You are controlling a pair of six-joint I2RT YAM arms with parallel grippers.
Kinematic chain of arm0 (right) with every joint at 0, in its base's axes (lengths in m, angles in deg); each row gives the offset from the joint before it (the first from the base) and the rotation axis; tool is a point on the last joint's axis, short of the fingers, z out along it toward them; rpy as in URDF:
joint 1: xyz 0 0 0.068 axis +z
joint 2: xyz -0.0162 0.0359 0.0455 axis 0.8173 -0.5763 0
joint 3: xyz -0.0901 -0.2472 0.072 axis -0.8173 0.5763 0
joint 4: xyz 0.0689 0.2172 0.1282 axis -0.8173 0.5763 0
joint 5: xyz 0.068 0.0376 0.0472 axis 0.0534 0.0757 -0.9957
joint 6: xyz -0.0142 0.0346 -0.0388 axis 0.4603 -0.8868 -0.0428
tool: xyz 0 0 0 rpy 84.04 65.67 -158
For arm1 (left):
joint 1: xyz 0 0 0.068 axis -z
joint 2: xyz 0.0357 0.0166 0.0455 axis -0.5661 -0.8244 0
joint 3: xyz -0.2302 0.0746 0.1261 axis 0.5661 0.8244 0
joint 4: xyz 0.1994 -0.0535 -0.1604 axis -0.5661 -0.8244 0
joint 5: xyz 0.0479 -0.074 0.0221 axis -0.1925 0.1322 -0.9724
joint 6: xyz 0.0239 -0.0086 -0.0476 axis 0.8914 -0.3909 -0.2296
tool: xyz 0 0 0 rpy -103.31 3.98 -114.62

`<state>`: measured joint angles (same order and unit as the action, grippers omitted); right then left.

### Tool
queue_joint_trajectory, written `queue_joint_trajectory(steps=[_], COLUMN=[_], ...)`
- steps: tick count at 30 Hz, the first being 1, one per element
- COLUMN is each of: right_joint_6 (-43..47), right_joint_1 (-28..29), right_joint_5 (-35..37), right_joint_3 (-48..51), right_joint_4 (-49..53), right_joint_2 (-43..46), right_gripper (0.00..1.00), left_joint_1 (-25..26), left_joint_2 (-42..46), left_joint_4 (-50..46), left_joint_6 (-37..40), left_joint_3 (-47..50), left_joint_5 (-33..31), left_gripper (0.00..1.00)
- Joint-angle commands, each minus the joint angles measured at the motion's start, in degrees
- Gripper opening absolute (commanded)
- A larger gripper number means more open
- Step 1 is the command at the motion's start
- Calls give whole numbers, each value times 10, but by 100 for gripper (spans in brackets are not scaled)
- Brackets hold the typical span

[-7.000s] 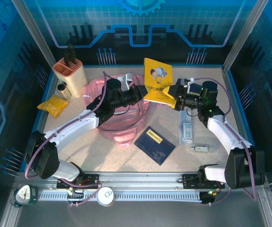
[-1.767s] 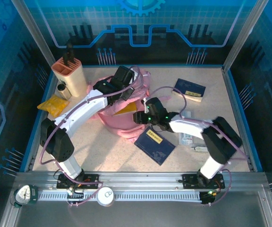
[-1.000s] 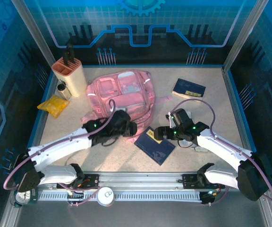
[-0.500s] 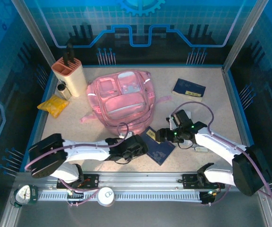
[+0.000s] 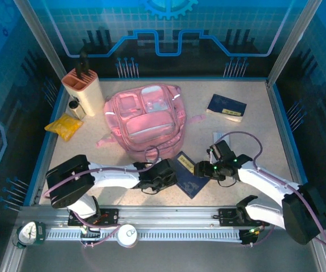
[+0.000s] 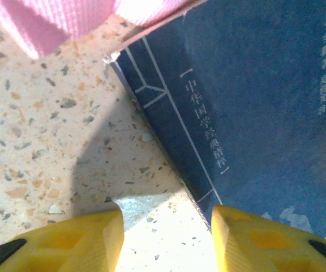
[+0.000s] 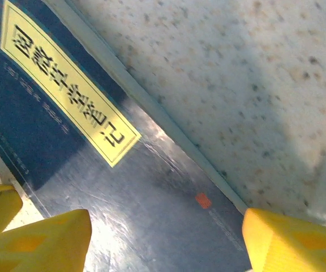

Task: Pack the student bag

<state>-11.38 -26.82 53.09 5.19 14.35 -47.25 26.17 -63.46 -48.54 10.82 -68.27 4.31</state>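
1. The student bag lies flat on the counter, in the middle towards the far side, front pockets up. The pockets look zipped, and I cannot tell what is inside.
2. A peach holder stands upright at the far left corner with two black items sticking out of its top.
3. Count on the counter: one bag, one holder, one small bottle just beside the holder, one yellow packet near the left edge, and two dark blue books.
4. The far blue book lies to the right of the bag, apart from it.
5. The near blue book lies flat at the bag's near edge, between the two tools. In the left wrist view its corner lies beside the pink fabric.
6. The left tool sits low at that book's left edge. Its yellow fingers are apart, with bare counter and the book's corner between them, clamped on nothing.
7. The right tool is at the book's right side. Its fingers stand wide apart over the cover, near the yellow label, gripping nothing.
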Motion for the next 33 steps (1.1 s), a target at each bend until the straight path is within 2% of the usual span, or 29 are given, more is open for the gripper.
queue_joint_trajectory(steps=[1, 4, 8, 12, 15, 20, 22, 26, 30, 33], right_joint_6=[-41, -64, -79, -65, -24, 26, 36, 39, 43, 43], right_joint_1=[0, 16, 27, 15, -32, -125, -130, -130, -112, -109], right_joint_5=[6, 9, 20, 52, 54, 6, 16, -6, 56, 46], right_joint_3=[22, 36, 35, 12, -14, -47, -56, -44, -21, -11], right_joint_4=[55, 72, 122, 153, 153, 112, 105, 92, 91, 75], right_joint_2=[40, 90, 145, 181, 169, 115, 97, 65, 62, 44], right_gripper=[70, 68, 68, 75, 81, 83, 83, 80, 85, 83], left_joint_1=[-22, -33, -39, -41, -43, -43, -41, -35, -30, -31], left_joint_2=[-87, -119, -143, -153, -154, -140, -125, -100, -80, -74], left_joint_4=[190, 204, 165, 143, 139, 120, 106, 84, 60, 38], left_joint_6=[48, 67, 117, 145, 158, 153, 154, 147, 151, 154], left_joint_3=[-64, -97, -165, -197, -201, -186, -177, -159, -146, -144], left_joint_5=[19, 40, 48, 50, 54, 43, 30, 19, -7, -21], left_gripper=[44, 42, 40, 40, 41, 42, 42, 43, 44, 44])
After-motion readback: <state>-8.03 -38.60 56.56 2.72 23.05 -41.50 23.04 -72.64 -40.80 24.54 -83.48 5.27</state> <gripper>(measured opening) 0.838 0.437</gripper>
